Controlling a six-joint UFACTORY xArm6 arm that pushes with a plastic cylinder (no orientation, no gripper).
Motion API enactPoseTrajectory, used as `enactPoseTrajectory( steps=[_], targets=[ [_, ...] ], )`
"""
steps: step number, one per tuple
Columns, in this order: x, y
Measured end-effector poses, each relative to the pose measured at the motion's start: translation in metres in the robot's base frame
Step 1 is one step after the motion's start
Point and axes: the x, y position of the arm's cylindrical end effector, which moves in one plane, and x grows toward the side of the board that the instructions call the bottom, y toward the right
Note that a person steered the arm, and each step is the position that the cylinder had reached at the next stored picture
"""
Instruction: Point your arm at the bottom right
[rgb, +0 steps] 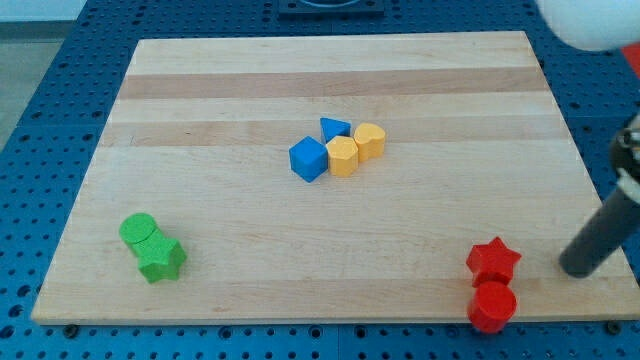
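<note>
My dark rod comes in from the view's right edge, and my tip (575, 270) rests on the wooden board (330, 70) near its bottom right corner. The tip is a short way to the right of the red star block (493, 260), not touching it. A red cylinder block (492, 305) sits just below the star, touching it.
A cluster sits near the board's middle: a blue cube (309, 159), a blue triangular block (335, 128), a yellow hexagonal block (342, 156) and a yellow heart-like block (370, 141). A green cylinder (138, 231) and a green star (161, 259) sit at the bottom left.
</note>
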Motion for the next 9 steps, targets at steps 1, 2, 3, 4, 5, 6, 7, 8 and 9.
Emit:
enactPoseTrajectory(
  steps=[1,2,3,4,5,6,7,8,9],
  targets=[
    [0.000,-0.041],
    [0.000,-0.046],
    [-0.012,-0.046],
    [-0.036,-0.046],
    [-0.057,-0.023],
    [-0.063,-0.001],
    [-0.063,-0.001],
    [-0.063,-0.019],
    [-0.063,-0.024]
  ],
)
